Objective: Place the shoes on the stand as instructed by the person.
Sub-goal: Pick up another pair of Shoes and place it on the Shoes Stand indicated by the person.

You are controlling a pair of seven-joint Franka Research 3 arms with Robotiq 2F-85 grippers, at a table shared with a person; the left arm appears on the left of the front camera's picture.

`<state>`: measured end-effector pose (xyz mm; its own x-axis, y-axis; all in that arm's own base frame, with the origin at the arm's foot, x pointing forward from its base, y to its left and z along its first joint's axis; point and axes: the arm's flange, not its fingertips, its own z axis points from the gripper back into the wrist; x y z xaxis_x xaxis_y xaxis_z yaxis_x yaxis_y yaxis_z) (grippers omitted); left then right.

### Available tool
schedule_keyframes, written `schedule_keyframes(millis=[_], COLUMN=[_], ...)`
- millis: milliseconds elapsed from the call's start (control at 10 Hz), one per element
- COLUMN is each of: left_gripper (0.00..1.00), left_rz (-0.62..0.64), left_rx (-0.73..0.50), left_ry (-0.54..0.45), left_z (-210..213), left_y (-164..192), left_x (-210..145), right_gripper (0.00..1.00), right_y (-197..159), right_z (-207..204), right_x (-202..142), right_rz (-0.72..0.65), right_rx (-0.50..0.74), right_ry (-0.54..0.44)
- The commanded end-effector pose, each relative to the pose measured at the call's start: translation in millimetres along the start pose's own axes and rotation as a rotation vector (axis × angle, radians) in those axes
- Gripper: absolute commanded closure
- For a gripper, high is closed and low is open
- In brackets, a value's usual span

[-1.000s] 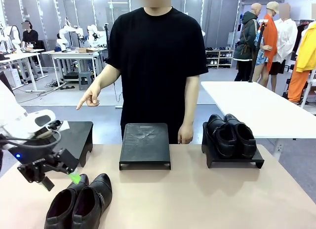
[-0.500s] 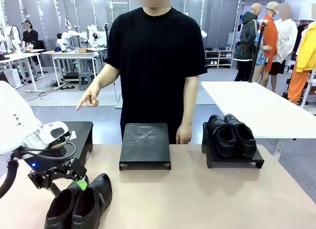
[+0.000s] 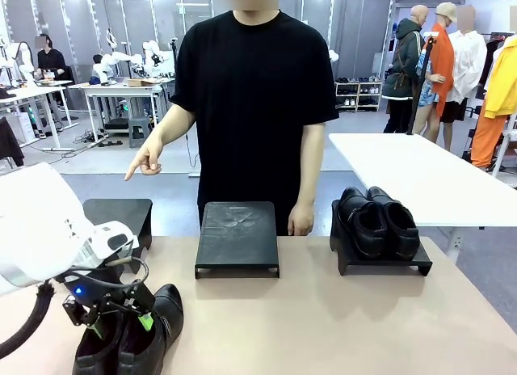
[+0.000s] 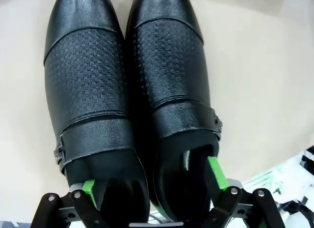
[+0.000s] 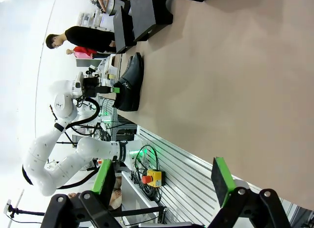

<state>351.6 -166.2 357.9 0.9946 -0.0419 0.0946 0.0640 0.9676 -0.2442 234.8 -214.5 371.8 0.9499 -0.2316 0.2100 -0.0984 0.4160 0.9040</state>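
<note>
A pair of glossy black shoes (image 3: 133,336) with buckle straps lies at the table's front left, toes pointing away from me. My left gripper (image 3: 121,325) is open and low over their heel ends. In the left wrist view its green pads (image 4: 216,171) stand at the outer sides of the two shoe (image 4: 127,90) openings, and I cannot tell if they touch. A second pair of shoes (image 3: 380,221) sits on the right stand (image 3: 384,267). The person's hand (image 3: 145,161) points toward the bare left stand (image 3: 121,217). My right gripper (image 5: 162,181) is open over the table's edge, holding nothing.
A bare black middle stand (image 3: 237,238) sits in front of the person, whose other hand (image 3: 303,221) rests beside it. In the right wrist view the front-left shoes (image 5: 130,83) and the left arm show far off. A white table (image 3: 420,173) stands behind on the right.
My left gripper has moved right and down, from beside the shoes' left to over their heel ends. The person's pointing hand and the stands have not moved.
</note>
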Motion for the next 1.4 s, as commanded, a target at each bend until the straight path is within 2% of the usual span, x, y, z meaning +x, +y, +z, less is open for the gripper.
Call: schedule_keyframes(millis=[0, 100, 400, 500, 800, 900, 1300], left_gripper=[0.00, 0.00, 0.90, 1.00, 0.97, 1.00, 1.00], left_rz=[0.028, 0.003, -0.067, -0.069, -0.072, -0.073, -0.074], left_rx=[0.050, 0.069, 0.100, 0.104, 0.104, 0.100, 0.077], left_ry=[-0.035, -0.028, -0.029, -0.017, -0.007, -0.004, -0.016], left_z=[-22.8, -27.3, -31.3, -30.4, -25.3, -22.6, 7.6], left_y=[21.3, 22.7, 21.3, 21.2, 19.0, 18.0, 10.8], left_x=[-42.3, -45.4, -54.6, -57.4, -60.3, -61.1, -57.8], right_gripper=[0.00, 0.00, 0.00, 0.00, 0.00, 0.00, 0.00], right_y=[2.4, 2.4, 2.4, 2.4, 2.4, 2.4, 2.4], right_z=[0.9, 0.9, 0.9, 0.9, 0.9, 0.9, 0.9], right_x=[0.2, 0.2, 0.2, 0.2, 0.2, 0.2, 0.2], right_rz=[0.009, 0.009, 0.009, 0.009, 0.009, 0.009, 0.009], right_rx=[0.015, 0.015, 0.015, 0.015, 0.015, 0.015, 0.015], right_ry=[-0.011, -0.011, -0.011, -0.011, -0.011, -0.011, -0.011])
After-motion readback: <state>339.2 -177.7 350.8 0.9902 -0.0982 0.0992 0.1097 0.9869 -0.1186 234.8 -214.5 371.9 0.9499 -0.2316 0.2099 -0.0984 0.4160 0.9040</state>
